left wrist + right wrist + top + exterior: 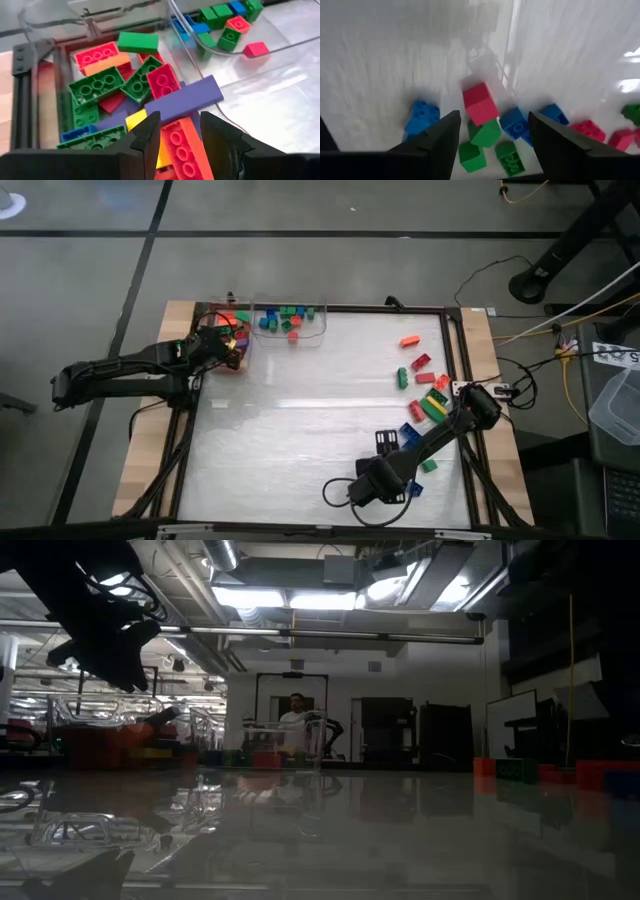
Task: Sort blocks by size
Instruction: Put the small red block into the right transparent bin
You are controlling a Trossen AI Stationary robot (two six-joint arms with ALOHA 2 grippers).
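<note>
Loose blocks point(425, 385) in red, orange, green and blue lie scattered at the table's right side. My right gripper point(492, 117) hangs open above them, pointing down, with a red block point(480, 102) and green blocks point(485, 132) on the table below its gap. At the far left, my left gripper point(180, 122) slants down into a clear bin point(243, 363) of long blocks. Its fingers stand slightly apart on either side of a long orange block point(182, 145) that lies on the pile, its far end against a flat purple piece point(185, 102). My left gripper has a finger close on each long side of the orange block, which rests on the pile. A strip of yellow point(163, 155) shows between one finger and the block. I cannot tell whether the other finger touches it.
A second clear bin point(322, 340) next to the first holds short green, blue and red blocks point(225, 25). A black frame point(455, 360) runs around the table. My right arm point(400, 465) reaches in from the right edge. A person point(297, 720) stands far back in the room.
</note>
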